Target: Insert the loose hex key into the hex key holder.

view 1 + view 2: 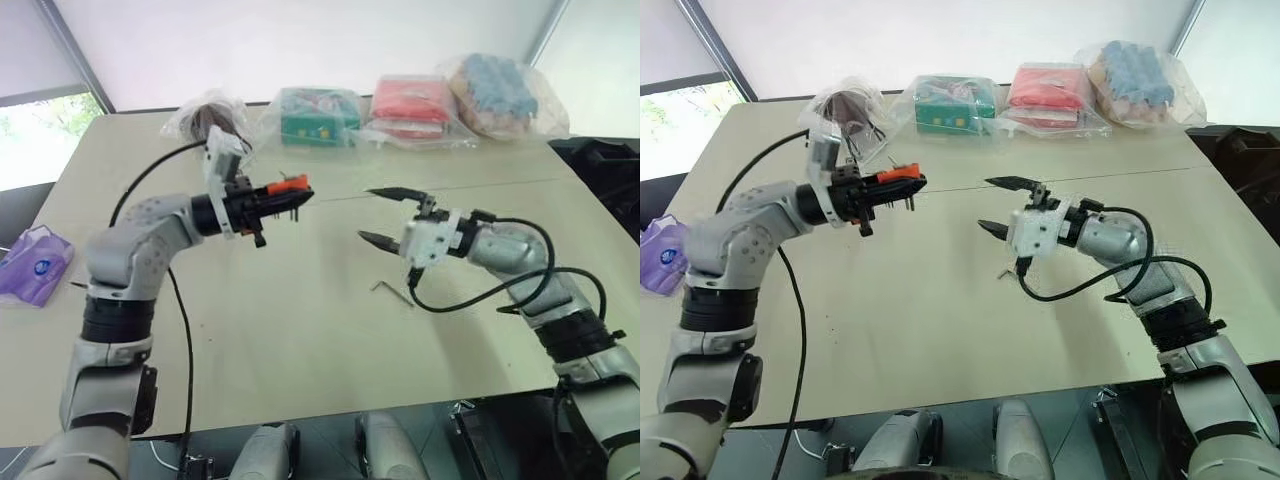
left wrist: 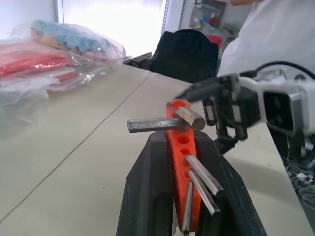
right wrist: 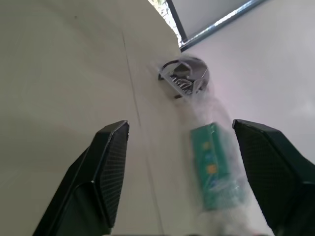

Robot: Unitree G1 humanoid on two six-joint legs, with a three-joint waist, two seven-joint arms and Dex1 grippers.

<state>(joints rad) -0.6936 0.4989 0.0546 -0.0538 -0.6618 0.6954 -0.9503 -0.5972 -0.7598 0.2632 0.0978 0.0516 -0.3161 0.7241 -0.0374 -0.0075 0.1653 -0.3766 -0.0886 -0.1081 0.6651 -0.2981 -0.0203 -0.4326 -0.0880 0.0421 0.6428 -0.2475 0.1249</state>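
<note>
Beige table (image 1: 300,330) bears the loose hex key (image 1: 392,291) — we note left gripper (image 1: 290,197) clenching the hex key holder (image 1: 288,185), right gripper (image 1: 378,215) spread, empty.

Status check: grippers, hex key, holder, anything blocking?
Left gripper shut on hex key holder. Right gripper open, empty. Loose hex key on table beneath it. Nothing blocking.

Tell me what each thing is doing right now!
hex key holder: held in the air by the left tool, which is shut on it.
loose hex key: lying flat on the table, not picked up.
right tool: open, holding nothing.
</note>
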